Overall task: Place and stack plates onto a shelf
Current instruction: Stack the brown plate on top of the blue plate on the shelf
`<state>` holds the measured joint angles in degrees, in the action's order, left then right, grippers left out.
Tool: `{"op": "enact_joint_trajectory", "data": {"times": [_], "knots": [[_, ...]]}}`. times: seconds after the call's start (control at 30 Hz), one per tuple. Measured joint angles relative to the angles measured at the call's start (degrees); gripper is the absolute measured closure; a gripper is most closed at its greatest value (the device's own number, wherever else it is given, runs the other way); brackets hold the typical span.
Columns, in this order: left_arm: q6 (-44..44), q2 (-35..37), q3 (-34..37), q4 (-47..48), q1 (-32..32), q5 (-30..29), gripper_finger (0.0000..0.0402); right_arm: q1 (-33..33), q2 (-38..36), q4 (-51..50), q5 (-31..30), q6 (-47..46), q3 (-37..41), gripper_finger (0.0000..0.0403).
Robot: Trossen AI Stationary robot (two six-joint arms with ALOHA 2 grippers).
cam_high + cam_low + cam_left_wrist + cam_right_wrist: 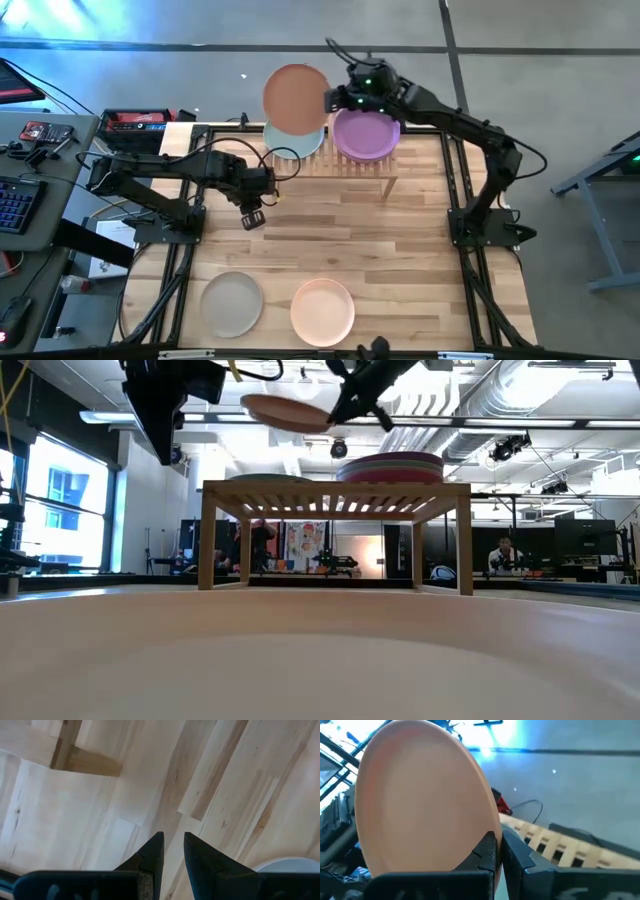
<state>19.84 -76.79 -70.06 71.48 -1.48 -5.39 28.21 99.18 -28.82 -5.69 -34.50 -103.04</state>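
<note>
Carrying a brown plate (296,97) toward the shelf (395,168): the right gripper (332,98) is clamped on the plate's rim, fingers pinched together over its edge, as the right wrist view shows close up. In the low view the plate hangs slightly tilted, clear above the shelf's left half, not touching anything below it.

On the shelf: a sage plate (308,146) on the left half, mostly hidden beneath the carried plate in the high view; a stack on the right half topped by a purple plate (366,134). The low view suggests several plates in that stack, but the count cannot be read from here.

Away from the shelf, at the near table edge: a grey-beige plate (231,304) and a peach plate (322,310), side by side and apart, not yet collected.

The left gripper (252,218) hovers over bare tabletop in front of the shelf's left end, fingers slightly apart, holding nothing.

Step in hand: stacking the brown plate, probably onto the sage one.

Next move calls for: centring the plate over the sage plate, levelling it, lowering until it seats, then releasing. Risk, as judged: a tilted release could leave it sliding off the stack.
</note>
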Motion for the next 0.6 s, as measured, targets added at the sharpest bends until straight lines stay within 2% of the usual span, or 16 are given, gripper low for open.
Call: {"op": "enact_joint_trajectory", "data": {"times": [0.27,0.6], "knots": [[-0.7,0.0,0.0,0.0,0.0,0.0,0.0337,-1.0,4.6,0.0,1.9,-3.0,0.1,0.0403],[-1.1,0.0,0.0,0.0,0.0,0.0,0.0337,-1.4,5.7,-3.7,2.8,-3.0,0.1,0.0403]]}}
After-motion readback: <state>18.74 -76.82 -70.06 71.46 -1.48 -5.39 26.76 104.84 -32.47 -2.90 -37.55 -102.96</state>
